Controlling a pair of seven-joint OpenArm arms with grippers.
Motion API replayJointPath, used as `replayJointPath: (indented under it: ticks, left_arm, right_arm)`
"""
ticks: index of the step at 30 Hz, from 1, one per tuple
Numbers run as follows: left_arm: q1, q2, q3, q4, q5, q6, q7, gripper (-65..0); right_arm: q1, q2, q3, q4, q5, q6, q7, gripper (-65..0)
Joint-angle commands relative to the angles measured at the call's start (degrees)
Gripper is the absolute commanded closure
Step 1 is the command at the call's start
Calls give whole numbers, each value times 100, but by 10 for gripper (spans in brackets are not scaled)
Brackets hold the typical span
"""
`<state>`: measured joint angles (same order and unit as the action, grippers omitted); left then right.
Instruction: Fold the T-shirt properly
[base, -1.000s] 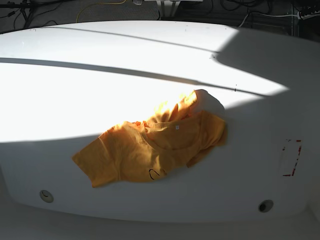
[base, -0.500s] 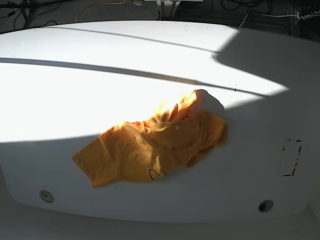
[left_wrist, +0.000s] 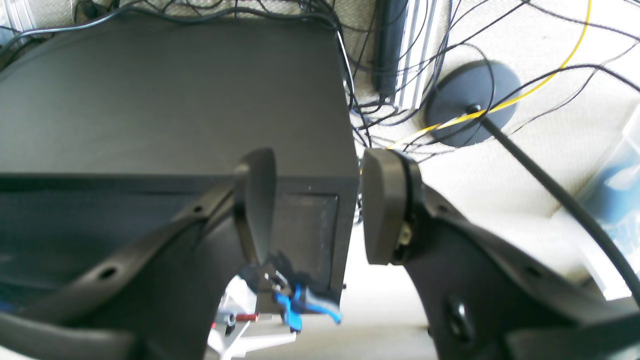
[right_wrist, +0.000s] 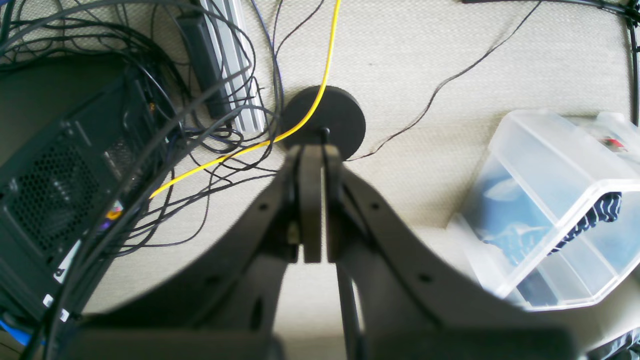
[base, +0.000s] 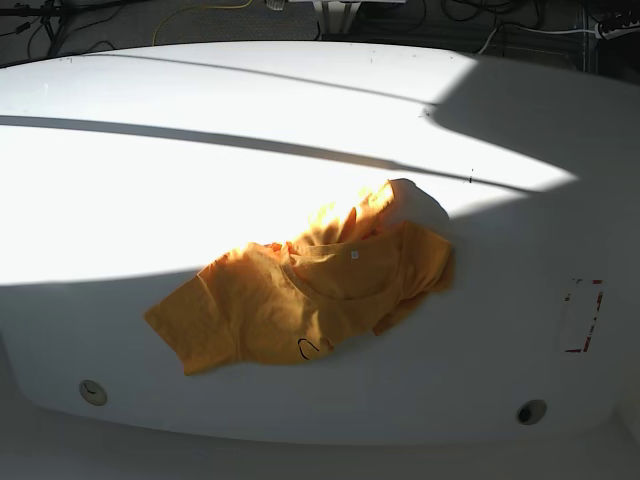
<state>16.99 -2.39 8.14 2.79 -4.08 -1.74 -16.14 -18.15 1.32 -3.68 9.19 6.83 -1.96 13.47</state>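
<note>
left pincer (left_wrist: 312, 205) agape, empty | right pincer (right_wrist: 312, 210) closed, empty

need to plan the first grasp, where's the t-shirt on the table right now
In the base view the T-shirt lies crumpled on the white table, just below and slightly left of centre, straddling the edge of the sunlit band; neither wrist view shows it.

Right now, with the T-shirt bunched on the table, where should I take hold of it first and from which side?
I'd pinch the flat sleeve corner at the near-left end of the T-shirt, coming from above at the table's front-left. It lies there as a thin, spread layer, while the far-right end is heaped and folded over itself. The open left gripper and shut right gripper are both off the table.
</note>
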Motion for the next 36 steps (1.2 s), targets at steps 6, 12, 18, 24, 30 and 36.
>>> replayJointPath:
  ticks: [6,12,18,24,30,36]
  left_arm:
    - [100,-19,3,-23,20,-25,32,-256]
    - [82,1,16,-47,35,1,3,-257]
    - [86,-1,15,-18,31,-1,3,-257]
    - [83,-1,18,-38,45,13,25,-261]
    - [58,1,18,-28,32,26,42,-261]
    - [58,-8,21,-75,49,22,-14,-265]
  right_arm:
    - [-120,15,20,9,-24,-9,13,-3]
    - [-110,5,23,-3,-26,-31,61,-3]
    - [-100,15,30,-13,-19,-33,61,-3]
    - [-121,4,40,-24,-34,-33,85,-1]
    - [-117,1,49,-17,-25,-42,132,0]
    - [-147,2,35,-25,-45,-53,183,0]
